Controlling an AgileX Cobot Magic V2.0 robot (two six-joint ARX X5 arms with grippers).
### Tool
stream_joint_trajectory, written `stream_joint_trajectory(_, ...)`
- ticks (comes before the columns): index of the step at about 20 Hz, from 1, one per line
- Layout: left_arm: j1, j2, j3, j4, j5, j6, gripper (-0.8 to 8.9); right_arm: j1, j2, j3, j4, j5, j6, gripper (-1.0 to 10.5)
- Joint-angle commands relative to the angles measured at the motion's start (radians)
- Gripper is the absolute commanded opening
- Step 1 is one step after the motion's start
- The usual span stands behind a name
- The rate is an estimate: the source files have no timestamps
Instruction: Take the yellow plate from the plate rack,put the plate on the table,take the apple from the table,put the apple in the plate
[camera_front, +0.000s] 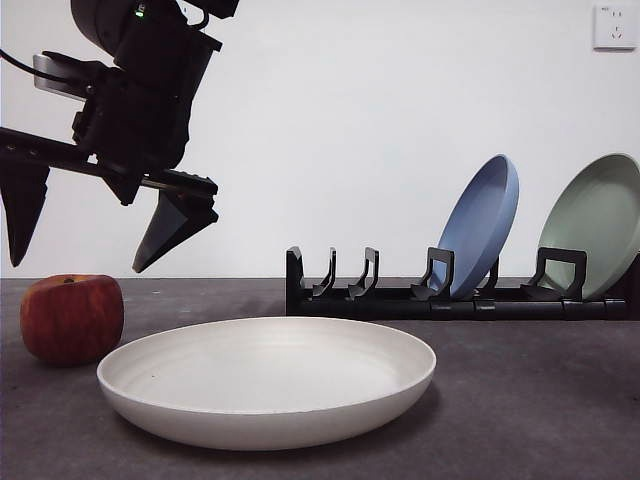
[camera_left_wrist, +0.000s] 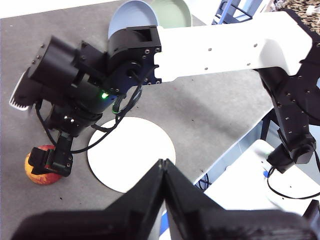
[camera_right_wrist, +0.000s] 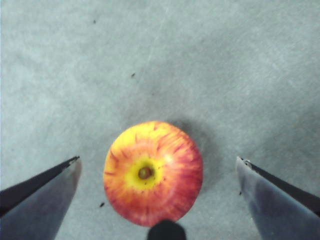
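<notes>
The yellow plate (camera_front: 268, 380) lies flat on the table (camera_front: 540, 400), near the front. To its left the red apple (camera_front: 72, 318) stands on the table, stem up. My right gripper (camera_front: 78, 262) hangs just above the apple, open, one jaw on each side. In the right wrist view the apple (camera_right_wrist: 152, 172) sits centred between the wide-open right gripper (camera_right_wrist: 158, 159), untouched. The left wrist view looks down from high up on the plate (camera_left_wrist: 135, 152), the apple (camera_left_wrist: 39, 176) and the right arm over it; my left gripper (camera_left_wrist: 164, 162) is shut and holds nothing.
The black plate rack (camera_front: 400, 300) stands behind the plate, to the right. It holds a blue plate (camera_front: 482, 225) and a pale green plate (camera_front: 595, 225) leaning upright; its left slots are bare. A white wall closes the back.
</notes>
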Motion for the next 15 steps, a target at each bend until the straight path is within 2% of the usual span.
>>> stream_joint_trajectory(1,-0.003,-0.002,-0.002,0.004,0.000,0.011,-0.03,0.008,0.042,0.005,-0.005,0.000,-0.014,10.1)
stream_joint_trajectory(3,-0.003,-0.002,-0.002,0.004,0.000,0.011,-0.03,0.014,0.055,0.005,0.000,-0.031,-0.014,10.1)
stream_joint_trajectory(8,-0.003,-0.002,-0.002,0.004,0.000,0.012,-0.03,0.040,0.094,0.005,0.008,-0.008,-0.043,9.8)
stream_joint_trajectory(9,-0.003,-0.002,-0.002,0.004,0.000,0.012,-0.03,0.041,0.095,0.005,0.014,-0.003,-0.049,8.6)
stream_joint_trajectory(10,-0.003,-0.002,-0.002,0.004,0.000,0.012,-0.03,0.041,0.096,0.005,0.022,0.013,-0.049,6.4)
stream_joint_trajectory(11,-0.003,-0.002,-0.002,0.004,0.000,0.012,-0.03,0.041,0.096,0.005,0.029,0.018,-0.047,3.7)
stream_joint_trajectory(12,-0.003,-0.002,-0.002,0.004,0.000,0.012,-0.03,0.040,0.096,0.005,0.028,0.017,-0.043,2.2)
stream_joint_trajectory(14,-0.003,-0.002,-0.002,0.004,0.000,0.013,-0.03,0.032,0.097,0.004,0.023,0.016,-0.025,1.3)
stream_joint_trajectory(15,-0.003,-0.002,-0.002,0.004,0.000,0.013,-0.03,0.032,0.104,0.004,0.021,0.016,-0.026,0.5)
